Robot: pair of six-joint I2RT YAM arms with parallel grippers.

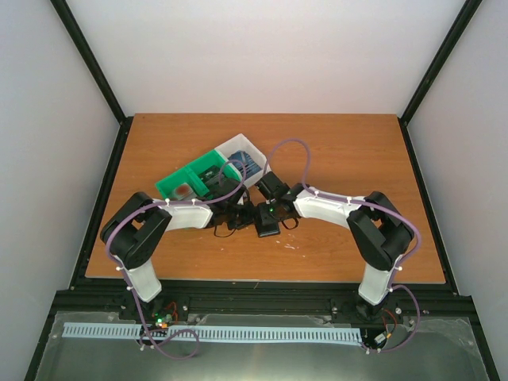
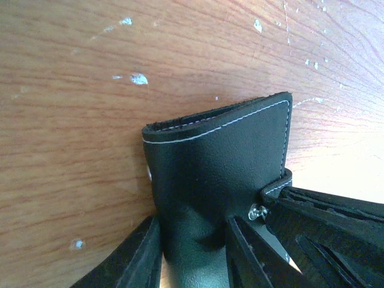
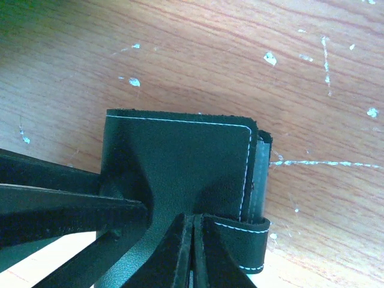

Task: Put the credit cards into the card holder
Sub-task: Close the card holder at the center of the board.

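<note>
L pincer (image 2: 192, 223) closing on card holder, R pincer (image 3: 192, 221) pinched on its snap tab (image 3: 249, 246)

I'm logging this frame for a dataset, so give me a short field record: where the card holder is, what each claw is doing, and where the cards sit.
card holder: black, folded, between both arms
left claw: closing on the holder's body
right claw: pinching its snap tab
bin: green and white, beyond the claws
credit cards: blue ones in its white compartment
</note>
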